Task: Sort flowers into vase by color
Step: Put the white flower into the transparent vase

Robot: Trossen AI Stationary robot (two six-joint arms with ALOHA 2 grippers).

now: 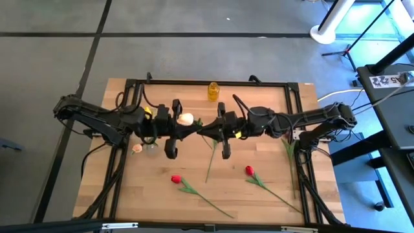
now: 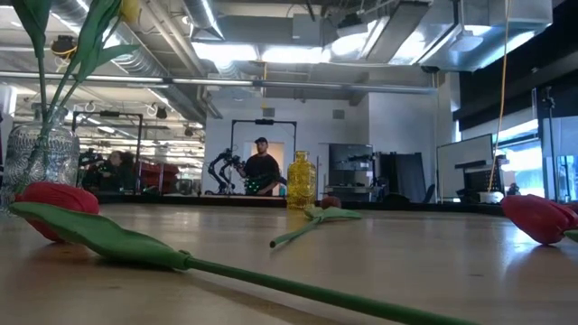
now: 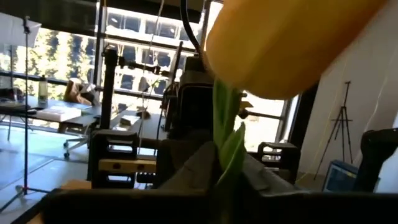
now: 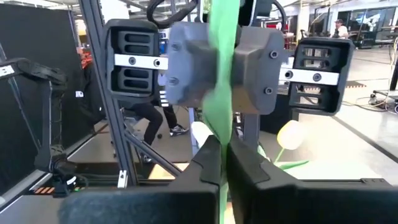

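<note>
Both arms meet above the table's middle, holding one cream-yellow tulip (image 1: 185, 119) between them. Its head fills the top of the left wrist view (image 3: 280, 43). My left gripper (image 1: 192, 130) and my right gripper (image 1: 204, 130) face each other, each shut on its green stem. Two red tulips (image 1: 175, 178) (image 1: 249, 171) lie flat on the near part of the table. Another stem (image 1: 210, 158) lies on the table under the right gripper. A clear glass vase (image 2: 41, 158) with stems in it stands by the left arm, and a yellow vase (image 1: 213, 90) stands at the far edge. My left gripper pinches the tulip's stem (image 4: 224, 68) between its two grey pads, just below the head. The tulip is lifted clear of the table, its head above the fingers. My right gripper (image 4: 224, 165) pinches the same stem (image 4: 222, 140) between its dark fingers, coming from the table's right, a little farther from the head than the left gripper. The stem runs on between both grippers' fingers.
A cream-peach flower head (image 1: 137, 148) shows beside the glass vase (image 1: 151, 148). A leafy stem (image 1: 289, 152) lies near the table's right edge. Bare wood (image 1: 155, 194) shows at the near left. People stand in the room beyond the far edge (image 2: 262, 167).
</note>
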